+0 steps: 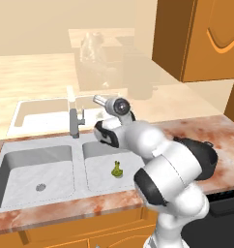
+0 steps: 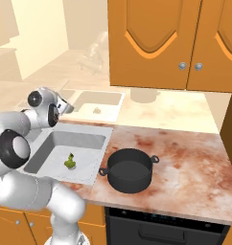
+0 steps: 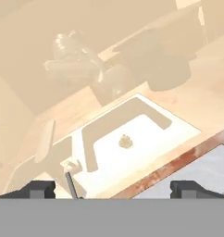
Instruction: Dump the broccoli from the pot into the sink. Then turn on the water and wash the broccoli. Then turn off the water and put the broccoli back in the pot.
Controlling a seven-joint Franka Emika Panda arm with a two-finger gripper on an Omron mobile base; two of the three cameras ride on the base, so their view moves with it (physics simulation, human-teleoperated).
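The yellow-green broccoli (image 1: 117,169) lies in the right basin of the grey sink (image 1: 22,145), also seen as the broccoli (image 2: 70,162) in the sink (image 2: 101,131) from the right base view. The black pot (image 2: 130,171) stands upright on the marble counter to the right of the sink. My gripper (image 1: 100,100) hovers above the back of the right basin, to the right of the faucet (image 1: 75,121) and above its height. In the hand view the gripper (image 3: 114,192) shows its fingertips (image 3: 37,190) far apart, open and empty. No water stream is visible.
Wooden wall cabinets (image 2: 170,43) hang over the counter (image 2: 185,153) behind the pot. A faint cream-tinted double sink (image 3: 132,139) shows beyond the counter's back edge. My arm's elbow (image 1: 172,169) stands over the front right of the sink.
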